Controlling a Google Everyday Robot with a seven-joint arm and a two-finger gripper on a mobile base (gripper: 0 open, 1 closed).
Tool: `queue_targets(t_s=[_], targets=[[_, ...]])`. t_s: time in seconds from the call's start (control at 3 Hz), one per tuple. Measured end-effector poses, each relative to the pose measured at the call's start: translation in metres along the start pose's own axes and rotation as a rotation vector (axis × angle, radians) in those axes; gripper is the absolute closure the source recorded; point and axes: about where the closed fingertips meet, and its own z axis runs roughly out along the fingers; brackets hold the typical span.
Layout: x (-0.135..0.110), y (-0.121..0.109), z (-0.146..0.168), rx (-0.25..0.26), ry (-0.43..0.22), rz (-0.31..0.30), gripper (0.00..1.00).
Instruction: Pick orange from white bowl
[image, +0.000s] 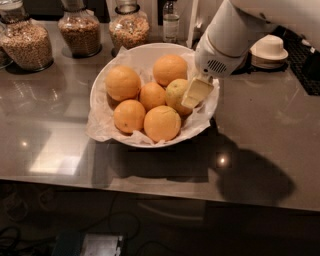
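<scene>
The white bowl (205, 117), wide and lined with crinkled white paper, stands on the grey counter at the middle back. It holds several oranges. The dull yellow-green orange with dark specks (176, 94) lies on the bowl's right side, between brighter oranges (170, 69) (162, 123). My gripper (195, 95) reaches down from the upper right on the white arm. Its cream tip lies against the right side of the dull orange, inside the bowl's rim. The orange still rests in the bowl.
Three glass jars of grains (80, 31) stand along the back left, with a small bottle (171, 20) behind the bowl. Small stacked white bowls (269, 49) sit at the back right beside a dark mat (306, 62). The counter's front edge runs below the bowl.
</scene>
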Motion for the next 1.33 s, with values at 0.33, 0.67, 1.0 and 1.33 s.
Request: queue_targets(t_s=[0.33, 0.67, 1.0, 1.33], targets=[[-0.002, 0.002, 0.006, -0.013, -0.001, -0.001, 0.40], [-0.002, 0.008, 0.018, -0.046, -0.001, 0.002, 0.36], [-0.003, 0.012, 0.025, -0.072, -0.005, 0.004, 0.35], [-0.004, 0.012, 0.024, -0.073, -0.006, 0.004, 0.34]])
